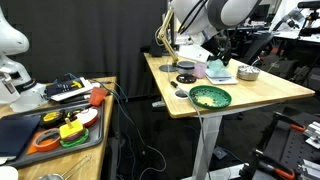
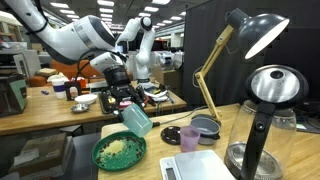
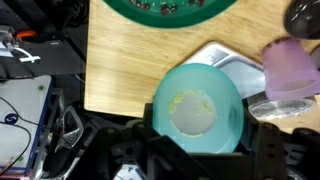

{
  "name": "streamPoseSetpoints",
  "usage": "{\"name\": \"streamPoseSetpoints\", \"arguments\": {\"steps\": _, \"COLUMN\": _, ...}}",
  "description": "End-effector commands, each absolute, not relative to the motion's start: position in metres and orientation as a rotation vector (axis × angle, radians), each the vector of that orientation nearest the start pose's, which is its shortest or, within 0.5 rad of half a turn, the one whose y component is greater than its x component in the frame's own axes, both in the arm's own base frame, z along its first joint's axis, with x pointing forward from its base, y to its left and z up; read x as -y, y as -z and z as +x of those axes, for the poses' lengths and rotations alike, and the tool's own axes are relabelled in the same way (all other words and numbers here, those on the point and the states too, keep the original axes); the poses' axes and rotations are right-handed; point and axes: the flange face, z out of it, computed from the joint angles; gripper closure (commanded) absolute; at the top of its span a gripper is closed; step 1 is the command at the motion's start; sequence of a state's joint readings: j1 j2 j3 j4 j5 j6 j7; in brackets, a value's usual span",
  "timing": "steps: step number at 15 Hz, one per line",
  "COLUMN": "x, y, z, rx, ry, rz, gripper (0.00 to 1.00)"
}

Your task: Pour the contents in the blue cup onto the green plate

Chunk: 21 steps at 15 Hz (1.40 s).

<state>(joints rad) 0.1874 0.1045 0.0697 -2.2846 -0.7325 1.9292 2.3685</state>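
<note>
Gripper point(image 2: 129, 104) clasps tilted blue cup point(image 2: 138, 119) | above green plate point(image 2: 97, 152) | wooden table point(image 1: 270, 90) | cluttered lab

Glossy white rounded arm point(image 2: 70, 38) with a black end effector point(image 2: 130, 104).

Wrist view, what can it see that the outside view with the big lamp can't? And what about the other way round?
Only the wrist view looks straight down into the blue cup, where a few pale bits sit on its bottom. Only the exterior view shows the desk lamp, the clear jug, and the contents heaped on the whole green plate, with the pincer holding the cup tilted above it. Both show the cup, the plate and a pink cup.
</note>
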Motion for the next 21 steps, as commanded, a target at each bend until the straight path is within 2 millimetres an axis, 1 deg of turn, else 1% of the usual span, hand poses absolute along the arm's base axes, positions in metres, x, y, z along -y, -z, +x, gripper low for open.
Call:
{"name": "streamPoseSetpoints", "arguments": {"steps": 1, "x": -0.056, "y": -0.302, "z": 0.465, "rx": 1.931, "ry": -0.626, "rz": 1.805, "gripper": 0.48}}
{"name": "streamPoseSetpoints", "arguments": {"steps": 3, "x": -0.038, "y": -0.301, "z": 0.456, "rx": 1.967, "ry": -0.594, "rz": 1.849, "gripper": 0.48}}
{"name": "streamPoseSetpoints", "arguments": {"steps": 5, "x": -0.018, "y": -0.296, "z": 0.445, "rx": 1.986, "ry": -0.552, "rz": 1.89, "gripper": 0.48}}
{"name": "streamPoseSetpoints", "arguments": {"steps": 9, "x": 0.022, "y": -0.276, "z": 0.433, "rx": 1.991, "ry": -0.418, "rz": 2.013, "gripper": 0.48}}
{"name": "streamPoseSetpoints", "arguments": {"steps": 12, "x": 0.046, "y": -0.266, "z": 0.426, "rx": 1.985, "ry": -0.323, "rz": 2.118, "gripper": 0.48}}
{"name": "streamPoseSetpoints", "arguments": {"steps": 14, "x": 0.054, "y": -0.263, "z": 0.423, "rx": 1.947, "ry": -0.298, "rz": 2.217, "gripper": 0.48}}
{"name": "streamPoseSetpoints", "arguments": {"steps": 17, "x": 0.057, "y": -0.258, "z": 0.421, "rx": 1.843, "ry": -0.264, "rz": 2.358, "gripper": 0.48}}
{"name": "streamPoseSetpoints", "arguments": {"steps": 21, "x": 0.061, "y": -0.245, "z": 0.419, "rx": 1.787, "ry": -0.153, "rz": 2.425, "gripper": 0.48}}
